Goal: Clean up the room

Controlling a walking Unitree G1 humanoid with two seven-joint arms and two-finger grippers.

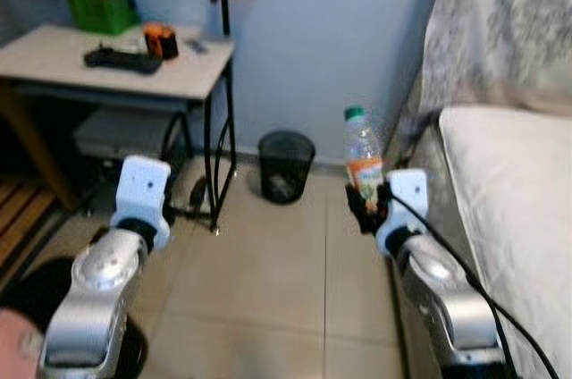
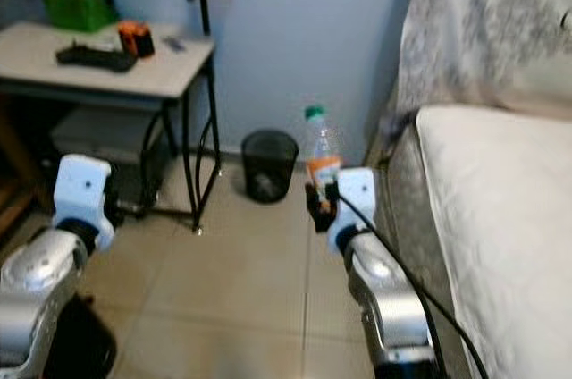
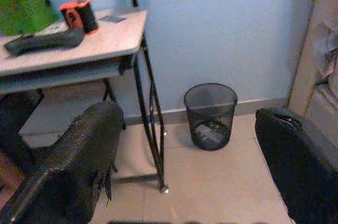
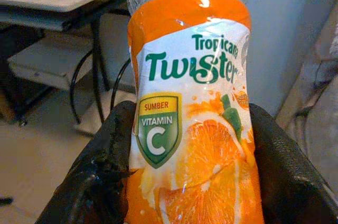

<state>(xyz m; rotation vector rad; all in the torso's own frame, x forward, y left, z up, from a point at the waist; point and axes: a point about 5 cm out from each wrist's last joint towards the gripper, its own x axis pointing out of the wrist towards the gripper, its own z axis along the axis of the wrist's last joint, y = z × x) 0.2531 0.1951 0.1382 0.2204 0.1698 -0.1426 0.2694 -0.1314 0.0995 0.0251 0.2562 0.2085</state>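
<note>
My right gripper (image 1: 369, 206) is shut on a clear plastic bottle (image 1: 362, 154) with a green cap and an orange Tropicana Twister label (image 4: 190, 123), held upright above the tiled floor beside the bed. The black fingers (image 4: 100, 182) press the label from both sides. A black mesh waste bin (image 1: 286, 165) stands against the blue wall, ahead and left of the bottle; paper lies in its bottom (image 3: 211, 131). My left gripper (image 3: 185, 176) is open and holds nothing, raised near the desk's leg, with the bin ahead between its fingers (image 3: 79, 160).
A white desk (image 1: 116, 71) on black legs stands at the left, carrying a black device (image 1: 121, 59), an orange and black object (image 1: 161, 39) and a green holder (image 1: 103, 12). A bed (image 1: 518, 209) with a pale cover runs along the right.
</note>
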